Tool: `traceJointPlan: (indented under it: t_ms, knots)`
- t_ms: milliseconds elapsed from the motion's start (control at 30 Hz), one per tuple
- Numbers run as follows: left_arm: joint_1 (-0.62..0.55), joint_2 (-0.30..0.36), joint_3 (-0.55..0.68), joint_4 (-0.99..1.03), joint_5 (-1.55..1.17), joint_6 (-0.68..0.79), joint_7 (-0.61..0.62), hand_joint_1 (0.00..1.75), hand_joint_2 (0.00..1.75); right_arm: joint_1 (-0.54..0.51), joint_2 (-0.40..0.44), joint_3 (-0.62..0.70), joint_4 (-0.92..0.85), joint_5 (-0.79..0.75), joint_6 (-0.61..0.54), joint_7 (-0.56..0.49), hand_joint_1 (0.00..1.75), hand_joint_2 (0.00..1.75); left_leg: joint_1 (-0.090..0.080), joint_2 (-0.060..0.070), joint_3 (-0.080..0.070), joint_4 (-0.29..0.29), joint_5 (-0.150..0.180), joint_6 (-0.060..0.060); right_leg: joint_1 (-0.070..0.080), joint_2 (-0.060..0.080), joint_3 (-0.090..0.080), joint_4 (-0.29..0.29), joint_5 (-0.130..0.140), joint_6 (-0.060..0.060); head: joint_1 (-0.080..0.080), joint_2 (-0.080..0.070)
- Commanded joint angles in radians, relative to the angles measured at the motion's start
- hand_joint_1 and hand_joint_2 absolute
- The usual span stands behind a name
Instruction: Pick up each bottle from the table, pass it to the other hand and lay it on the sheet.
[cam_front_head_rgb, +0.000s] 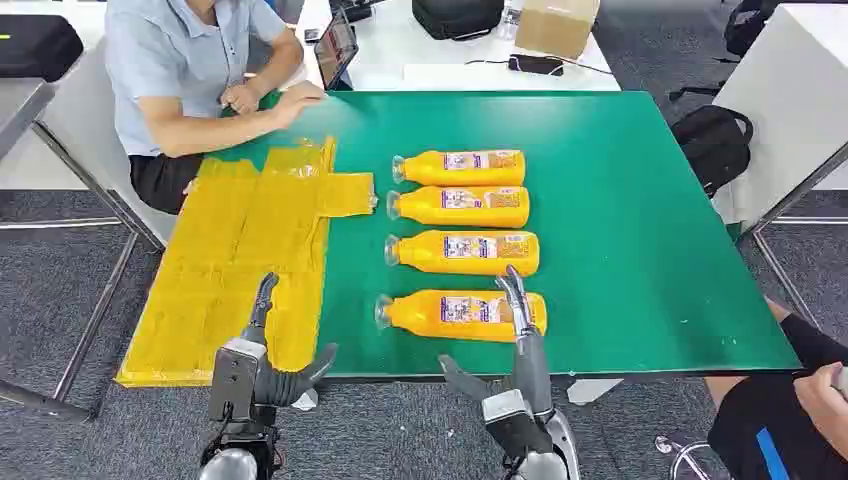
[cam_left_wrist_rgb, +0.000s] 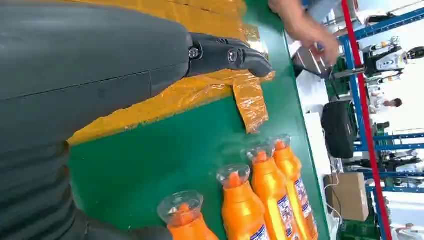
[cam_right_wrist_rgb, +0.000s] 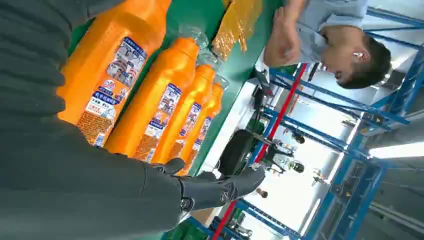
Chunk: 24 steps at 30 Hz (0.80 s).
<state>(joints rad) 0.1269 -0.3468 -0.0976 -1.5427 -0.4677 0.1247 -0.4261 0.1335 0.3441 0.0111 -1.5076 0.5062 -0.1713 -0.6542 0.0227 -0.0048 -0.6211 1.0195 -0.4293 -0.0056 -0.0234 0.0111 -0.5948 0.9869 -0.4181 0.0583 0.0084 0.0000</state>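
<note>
Bottles (cam_front_head_rgb: 462, 239) of orange liquid were laid in a row beside the yellow sheet (cam_front_head_rgb: 240, 255) on the green tabletop (cam_front_head_rgb: 640, 220); both hands (cam_front_head_rgb: 262, 360) (cam_front_head_rgb: 515, 340) were held spread, empty.

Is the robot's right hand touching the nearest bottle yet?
No. In the head view the right hand overlaps the nearest bottle, but the hand is well above it.

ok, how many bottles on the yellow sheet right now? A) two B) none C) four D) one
B: all four orange bottles lie in a row on the bare green table, beside the yellow sheet, which carries none; both hands are empty.
</note>
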Motion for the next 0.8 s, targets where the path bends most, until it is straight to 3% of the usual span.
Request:
traceJointPlan:
  t_ms: [33, 67, 100, 233, 267, 433, 500, 733, 800]
  knots:
    - [-0.005, -0.002, 0.006, 0.015, -0.009, 0.001, 0.015, 0.0, 1.75, 0.006, 0.005, 0.01, 0.079, -0.008, 0.022, 0.021, 0.0, 1.75, 0.0, 0.0, 0.004, -0.001, -0.001, 0.001, 0.001, -0.001, 0.004, -0.002, -0.001, -0.002, 0.0, 0.0]
    - [-0.004, -0.002, 0.007, 0.014, -0.009, 0.003, 0.016, 0.0, 1.75, 0.005, 0.005, 0.009, 0.083, 0.008, 0.003, 0.038, 0.0, 1.75, 0.0, 0.001, 0.005, -0.002, -0.002, 0.002, 0.001, -0.001, 0.005, -0.002, -0.001, -0.003, 0.0, 0.0]
    - [-0.003, -0.002, 0.007, 0.013, -0.007, 0.005, 0.015, 0.0, 1.75, 0.004, 0.005, 0.006, 0.082, 0.016, -0.007, 0.051, 0.0, 0.0, 0.0, 0.0, 0.006, -0.002, -0.002, 0.002, 0.001, -0.001, 0.006, -0.002, -0.002, -0.004, 0.0, 0.0]
    - [-0.001, -0.002, -0.008, 0.019, -0.005, 0.005, 0.015, 0.0, 1.75, 0.005, 0.005, 0.011, 0.017, 0.185, -0.135, 0.102, 0.0, 0.0, 0.0, 0.0, 0.005, -0.001, -0.002, 0.002, 0.001, -0.001, 0.005, -0.002, -0.002, -0.003, 0.0, 0.0]
    - [-0.004, -0.002, -0.004, 0.016, -0.005, 0.005, 0.014, 0.0, 1.75, 0.008, 0.004, 0.014, -0.012, 0.212, -0.104, 0.143, 0.0, 1.75, 0.0, 0.0, 0.006, -0.001, -0.002, 0.002, 0.001, -0.002, 0.006, -0.001, -0.002, -0.004, 0.0, 0.0]
    - [-0.048, -0.002, 0.035, 0.01, 0.019, -0.024, 0.012, 0.0, 1.75, -0.01, 0.0, -0.011, -0.032, 0.271, -0.038, 0.227, 0.0, 1.75, 0.0, -0.001, 0.002, 0.0, -0.001, 0.001, 0.001, -0.002, 0.002, 0.0, -0.001, -0.002, 0.0, 0.0]
    - [-0.04, -0.002, 0.028, 0.018, 0.027, -0.036, 0.01, 0.0, 1.75, -0.016, -0.027, 0.007, -0.023, 0.444, -0.067, 0.278, 0.0, 1.75, 0.0, -0.001, 0.002, -0.001, -0.001, 0.001, 0.001, -0.002, 0.003, -0.001, -0.001, -0.002, 0.0, 0.0]
    - [-0.045, -0.002, 0.023, 0.024, 0.028, -0.035, 0.009, 0.0, 1.75, -0.036, -0.026, -0.007, -0.02, 0.45, -0.062, 0.283, 0.0, 1.75, 0.0, -0.001, 0.002, -0.001, 0.0, 0.001, 0.0, -0.002, 0.003, -0.001, -0.001, -0.002, 0.0, 0.0]
    - [-0.039, -0.002, 0.014, 0.023, 0.03, -0.047, 0.007, 0.0, 1.75, -0.026, -0.047, -0.003, -0.037, 0.609, -0.121, 0.336, 0.0, 1.75, 0.0, 0.0, 0.003, -0.001, -0.001, 0.001, 0.001, -0.001, 0.003, -0.001, -0.001, -0.002, 0.0, 0.0]
